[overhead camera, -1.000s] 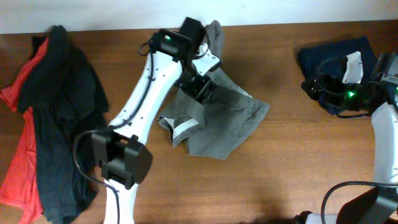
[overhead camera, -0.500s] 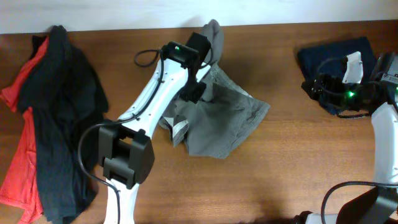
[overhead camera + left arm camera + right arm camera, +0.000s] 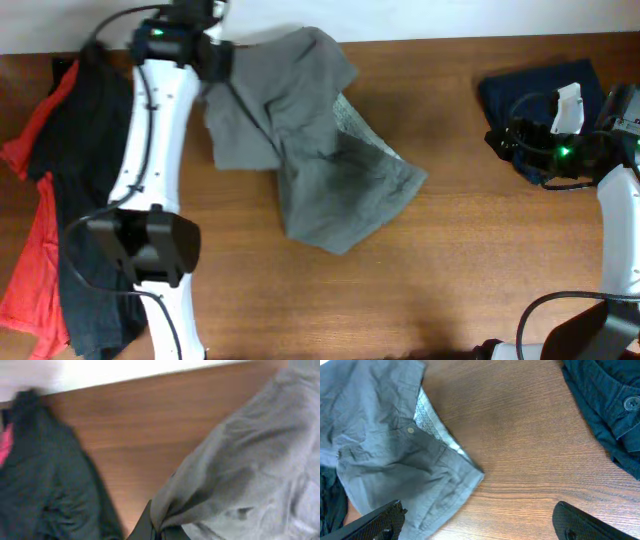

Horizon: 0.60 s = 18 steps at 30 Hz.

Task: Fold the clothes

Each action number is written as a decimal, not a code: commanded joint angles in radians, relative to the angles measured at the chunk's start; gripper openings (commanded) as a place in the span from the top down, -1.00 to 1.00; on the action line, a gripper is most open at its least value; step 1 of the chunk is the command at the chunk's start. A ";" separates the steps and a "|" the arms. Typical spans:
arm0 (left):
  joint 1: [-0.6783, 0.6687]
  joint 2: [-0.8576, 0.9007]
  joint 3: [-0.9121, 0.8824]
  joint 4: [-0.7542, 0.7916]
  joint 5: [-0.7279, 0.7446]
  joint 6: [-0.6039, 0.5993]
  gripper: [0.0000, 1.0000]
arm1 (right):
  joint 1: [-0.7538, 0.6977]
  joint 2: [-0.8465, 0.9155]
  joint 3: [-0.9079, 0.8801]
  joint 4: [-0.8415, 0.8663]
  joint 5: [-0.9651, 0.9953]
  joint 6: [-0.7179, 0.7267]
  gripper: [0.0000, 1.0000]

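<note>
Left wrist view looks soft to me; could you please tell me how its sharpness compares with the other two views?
Left wrist: blurred throughout, grey shorts and black garment lack crisp edges, top strip washed out white. Right wrist: sharp, table grain and navy garment crisp. Overhead: evenly lit, sharp except for the motion-blurred left arm, no glare.

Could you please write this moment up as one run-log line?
left gripper: shut on grey-brown cotton shorts, far edge of wooden table | right gripper: open, empty, near navy buttoned garment | fold: not yet made
</note>
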 commanded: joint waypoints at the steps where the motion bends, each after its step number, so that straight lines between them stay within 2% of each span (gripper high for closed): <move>1: 0.051 0.071 0.007 0.058 -0.020 -0.016 0.98 | -0.002 0.003 0.017 0.003 0.009 -0.011 -0.97; 3: 0.074 0.101 0.007 0.094 -0.018 -0.016 0.98 | -0.002 0.003 0.017 0.003 0.009 -0.011 -0.97; 4: 0.082 0.123 0.007 0.119 -0.016 -0.017 0.75 | -0.002 0.003 0.017 0.004 0.009 -0.011 -0.97; 6: 0.085 0.146 0.007 0.132 -0.016 -0.016 -0.98 | -0.002 0.003 0.017 0.004 0.009 -0.011 -0.97; 11: 0.059 0.136 0.018 0.077 0.018 -0.017 -0.98 | 0.016 0.003 0.017 0.016 0.009 -0.012 -1.00; 15: 0.058 0.079 0.074 -0.011 0.266 -0.013 -0.98 | 0.148 0.045 0.017 0.032 0.090 -0.044 -1.00; 18: 0.053 0.045 0.082 -0.005 0.317 0.003 -0.98 | 0.217 0.106 0.017 0.035 0.116 -0.044 -0.95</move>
